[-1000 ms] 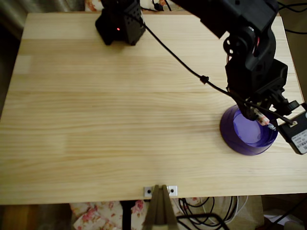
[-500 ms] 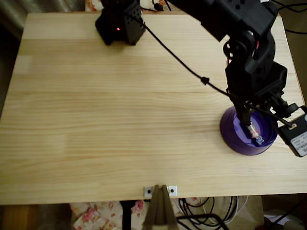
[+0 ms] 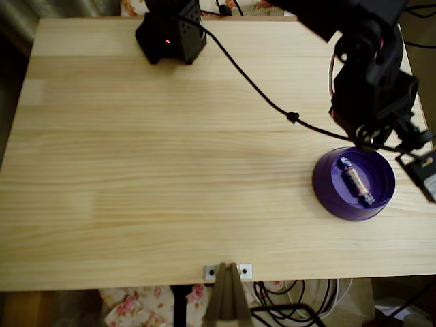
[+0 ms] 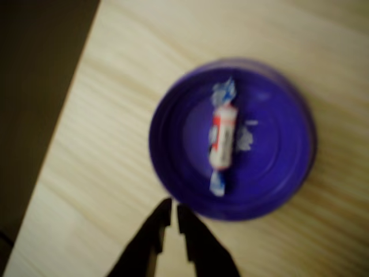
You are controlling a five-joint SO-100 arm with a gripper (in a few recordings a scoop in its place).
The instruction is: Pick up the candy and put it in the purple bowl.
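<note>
One candy (image 3: 357,181) lies flat inside the bowl (image 3: 325,194), right of the middle of the overhead view. It rests on the bowl's floor, near its middle, and nothing is touching it. In the wrist view the candy (image 4: 223,136) stands almost straight up and down in the frame, with its twisted ends pointing up and down. The bowl (image 4: 173,167) sits on the table (image 3: 170,170), close to the table's right edge in the overhead view.

The gripper (image 4: 173,216) shows at the bottom of the wrist view. Its two fingers are nearly together with just a thin gap, and they hold nothing. It hangs above the bowl's near rim, clear of the candy. In the overhead view the arm (image 3: 371,88) is at the upper right, just above the bowl.

The candy is where the task wants it, so the job looks done. The gripper is empty because the candy no longer needs holding.
</note>
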